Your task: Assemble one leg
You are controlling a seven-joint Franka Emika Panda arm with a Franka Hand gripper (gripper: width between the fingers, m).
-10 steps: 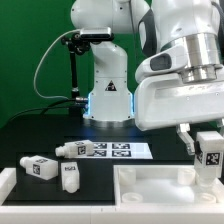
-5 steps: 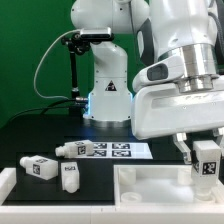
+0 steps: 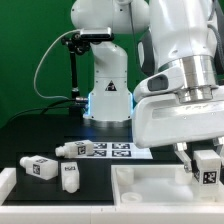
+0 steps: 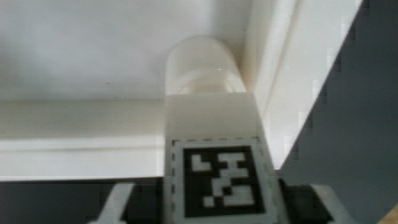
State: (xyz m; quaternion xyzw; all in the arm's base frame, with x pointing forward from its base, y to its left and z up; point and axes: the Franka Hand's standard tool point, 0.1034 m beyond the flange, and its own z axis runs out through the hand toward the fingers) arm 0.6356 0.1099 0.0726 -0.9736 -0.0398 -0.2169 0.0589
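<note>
Robot's claw (image 3: 206, 160) is pinching the leg (image 3: 208, 172) between its two fingers (image 3: 188, 157), low at the exterior view's right. The leg hangs upright with one square tag facing the camera. It sits over the right-hand part of the white tabletop piece (image 3: 150, 188), which lies flat at the front of the black table (image 3: 20, 140). Can't tell from this view whether the leg's lower end touches the piece.

In the wrist view the leg (image 4: 214, 110) runs straight out from the claw (image 4: 217, 205), with its tag close to the camera. Its rounded far end points into an inner corner of the tabletop piece (image 4: 89, 60), beside a raised wall. Contact is unclear there too (all white on white, blurry). Only grey slivers of the fingers (image 4: 121, 205) show on either side of the tag.

Three spare legs lie on their sides on the table at the exterior view's left:
- The left spare leg (image 3: 40, 168) is nearest the edge.
- The front spare leg (image 3: 70, 179) is just beside it.
- The back spare leg (image 3: 68, 150) is at the left end of the marker board (image 3: 118, 151).

All three are well apart from the claw. The arm's white base (image 3: 108, 95) stands behind the marker board, against a green backdrop (image 3: 25, 50).
</note>
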